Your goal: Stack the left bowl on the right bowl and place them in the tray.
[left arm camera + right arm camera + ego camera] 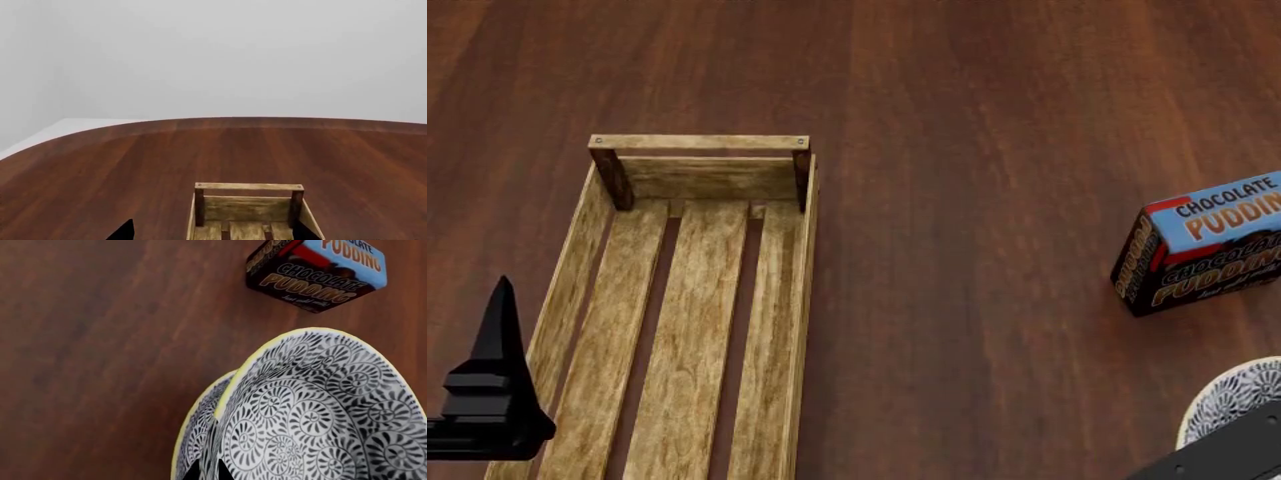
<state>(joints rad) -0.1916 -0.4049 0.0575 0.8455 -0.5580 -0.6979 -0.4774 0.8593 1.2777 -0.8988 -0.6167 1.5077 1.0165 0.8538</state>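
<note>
The far end of the tray (248,210) shows at the frame's lower edge: a pale end board between two darker corner posts, slats running beneath. It rests on a dark reddish wood counter (133,170) with a curved far rim. Two black pincer fingertips (123,231) flank it, spread wide apart.

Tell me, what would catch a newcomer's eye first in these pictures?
Probably the black-and-white patterned bowls with yellow rims, nested together and filling the right wrist view. Next, the blue chocolate pudding box lying on the dark wooden table, and the long pale wooden tray, empty, to its left in the head view.
</note>
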